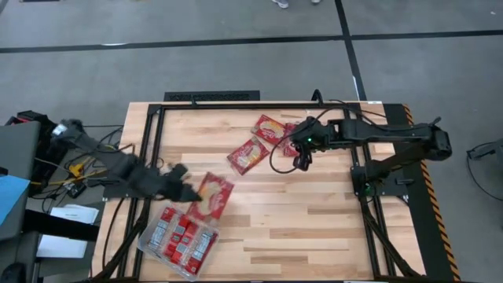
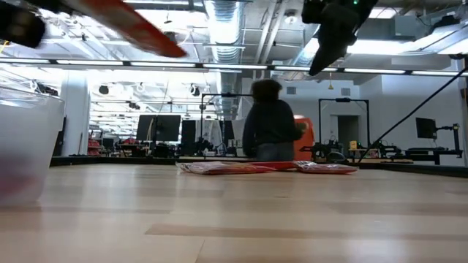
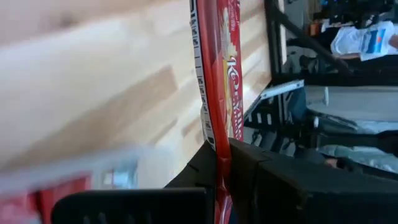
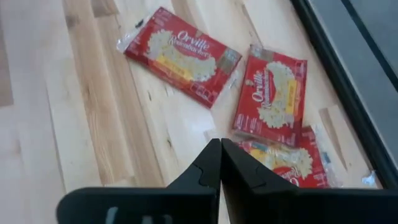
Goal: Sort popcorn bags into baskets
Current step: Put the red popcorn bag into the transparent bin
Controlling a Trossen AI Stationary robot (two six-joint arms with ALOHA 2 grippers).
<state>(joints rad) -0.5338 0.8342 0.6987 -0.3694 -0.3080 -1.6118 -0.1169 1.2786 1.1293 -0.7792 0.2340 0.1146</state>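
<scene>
"Orville Redenbacher's", partly blurred, reads on two popcorn bags (image 4: 181, 56) (image 4: 270, 94).

Four popcorn bags lie or hang outside the tray (image 1: 146, 244): three loose bags (image 1: 249, 155) and one held bag (image 1: 212, 194). One clear tray holds more bags; their number cannot be told.

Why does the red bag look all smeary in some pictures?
Low view: the held popcorn bag is a blurred red streak near the lens. High view: the left gripper is smeared. Right wrist view: three bags lie sharp.
</scene>
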